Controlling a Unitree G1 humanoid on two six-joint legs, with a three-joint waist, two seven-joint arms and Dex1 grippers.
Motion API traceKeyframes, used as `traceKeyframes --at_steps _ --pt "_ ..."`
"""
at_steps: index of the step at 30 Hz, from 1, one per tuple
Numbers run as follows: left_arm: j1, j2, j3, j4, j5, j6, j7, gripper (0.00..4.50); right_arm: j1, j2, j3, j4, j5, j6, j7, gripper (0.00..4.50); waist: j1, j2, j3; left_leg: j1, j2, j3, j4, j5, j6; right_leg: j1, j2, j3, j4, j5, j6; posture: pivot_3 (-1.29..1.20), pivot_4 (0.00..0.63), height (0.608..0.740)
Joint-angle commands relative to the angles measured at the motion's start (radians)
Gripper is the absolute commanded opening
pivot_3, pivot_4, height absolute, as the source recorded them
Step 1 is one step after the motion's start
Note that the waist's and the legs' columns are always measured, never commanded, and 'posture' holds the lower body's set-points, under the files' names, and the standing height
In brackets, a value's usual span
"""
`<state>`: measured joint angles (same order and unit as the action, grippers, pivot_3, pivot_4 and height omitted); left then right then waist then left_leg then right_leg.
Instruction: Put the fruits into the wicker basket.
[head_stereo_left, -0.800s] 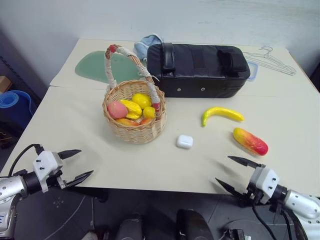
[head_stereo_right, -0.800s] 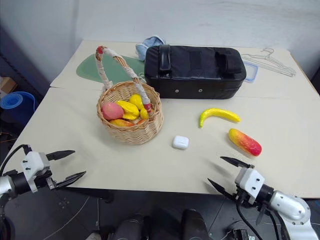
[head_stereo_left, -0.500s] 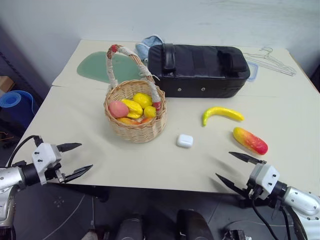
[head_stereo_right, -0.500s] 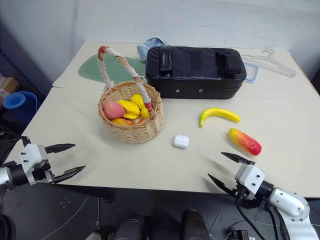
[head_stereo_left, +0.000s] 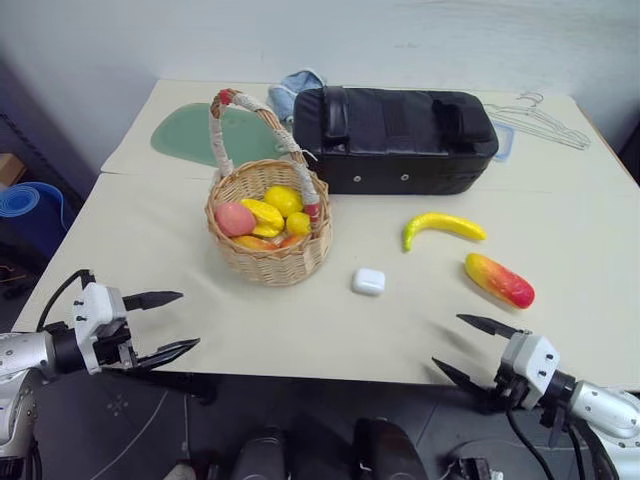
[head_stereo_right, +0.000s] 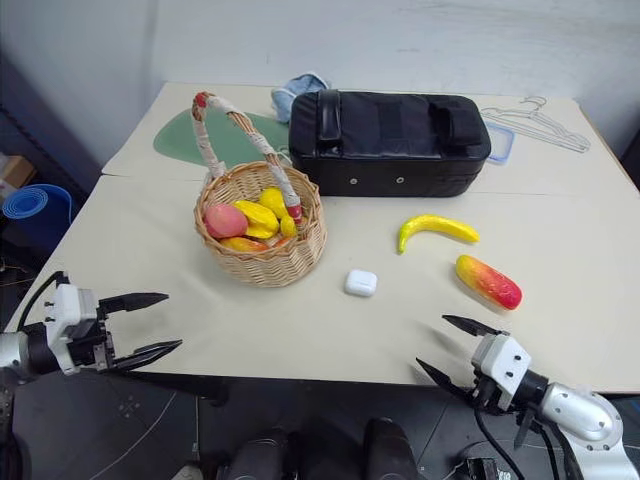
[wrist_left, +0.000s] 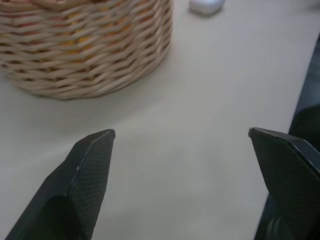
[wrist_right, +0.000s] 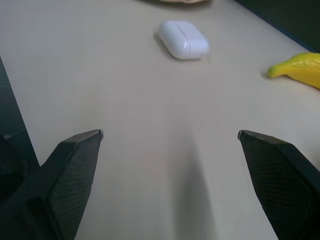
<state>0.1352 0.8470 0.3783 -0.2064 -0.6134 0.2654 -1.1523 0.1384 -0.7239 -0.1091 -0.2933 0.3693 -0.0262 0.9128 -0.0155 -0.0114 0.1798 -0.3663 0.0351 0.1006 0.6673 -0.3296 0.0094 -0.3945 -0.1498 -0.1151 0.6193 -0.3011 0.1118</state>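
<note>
Now | my right gripper (head_stereo_left: 475, 347) and left gripper (head_stereo_left: 168, 322) both spread, empty | risk: reaching for mango (head_stereo_left: 499, 280) could roll it off table (head_stereo_left: 150, 250) edge | banana (head_stereo_left: 444, 227) beyond.

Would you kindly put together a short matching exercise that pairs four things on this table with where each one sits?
Things:
1. banana
2. mango-like fruit
3. small white case
4. black bag

Places:
A. behind the wicker basket, toward the wall
B. bare tabletop between basket and banana
C. nearest the right gripper
D. just in front of the bag's right half

Pairs: 1-D, 2-C, 3-B, 4-A
</note>
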Motion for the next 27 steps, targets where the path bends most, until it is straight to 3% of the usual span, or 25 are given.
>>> traceKeyframes --at_steps 1,3,7,16,19,24,27 --pt "-0.026 0.027 -0.025 -0.166 -0.09 0.091 0.004 4.5 -0.23 -0.014 0.105 -0.066 0.016 0.191 0.005 4.48 -0.007 0.001 0.0 0.0 0.001 -0.001 0.0 0.0 0.001 0.0 -0.001 0.004 -0.001 0.001 -0.001 0.0 0.15 0.74" --pt "-0.052 0.0 -0.059 -0.194 -0.059 0.046 0.004 4.5 -0.406 0.042 0.193 0.012 -0.013 0.296 -0.014 4.48 -0.008 0.002 0.0 -0.001 0.002 -0.004 -0.001 0.002 -0.004 0.0 0.0 0.005 -0.001 0.001 -0.002 0.0 0.15 0.74" --pt "-0.055 -0.015 -0.086 -0.201 -0.033 0.021 -0.004 4.5 -0.602 0.118 0.325 0.212 -0.114 0.358 -0.006 4.48 -0.006 0.003 0.0 -0.004 0.003 -0.006 -0.003 0.003 -0.008 -0.006 0.007 -0.003 0.007 0.001 -0.002 0.0 0.15 0.74" --pt "-0.007 0.002 -0.065 -0.221 -0.014 0.016 -0.006 4.5 -0.8 0.14 0.437 0.534 -0.229 0.328 0.152 4.48 -0.012 0.003 0.0 -0.011 0.0 0.001 -0.001 0.0 -0.002 -0.012 0.007 -0.007 0.004 0.005 0.005 0.0 0.15 0.74" --pt "0.015 -0.002 -0.049 -0.233 -0.024 0.025 0.008 4.5 -0.806 0.156 0.434 0.561 -0.228 0.295 0.194 3.98 -0.011 0.003 0.0 -0.011 0.001 0.002 0.0 0.0 -0.002 -0.012 0.007 -0.008 0.004 0.005 0.005 0.0 0.15 0.74" --pt "-0.006 -0.01 -0.018 -0.234 -0.043 0.045 0.053 4.5 -0.79 0.172 0.403 0.566 -0.208 0.269 0.231 2.38 -0.013 0.003 0.0 -0.01 0.002 0.004 0.001 0.002 -0.003 -0.012 0.007 -0.007 0.004 0.005 0.005 0.0 0.15 0.74" --pt "-0.022 -0.011 -0.018 -0.23 -0.047 0.052 0.059 4.5 -0.767 0.166 0.381 0.535 -0.18 0.267 0.269 2.35 -0.012 0.003 0.0 -0.01 0.002 0.004 0.001 0.003 -0.002 -0.012 0.007 -0.006 0.004 0.005 0.004 0.0 0.15 0.74"
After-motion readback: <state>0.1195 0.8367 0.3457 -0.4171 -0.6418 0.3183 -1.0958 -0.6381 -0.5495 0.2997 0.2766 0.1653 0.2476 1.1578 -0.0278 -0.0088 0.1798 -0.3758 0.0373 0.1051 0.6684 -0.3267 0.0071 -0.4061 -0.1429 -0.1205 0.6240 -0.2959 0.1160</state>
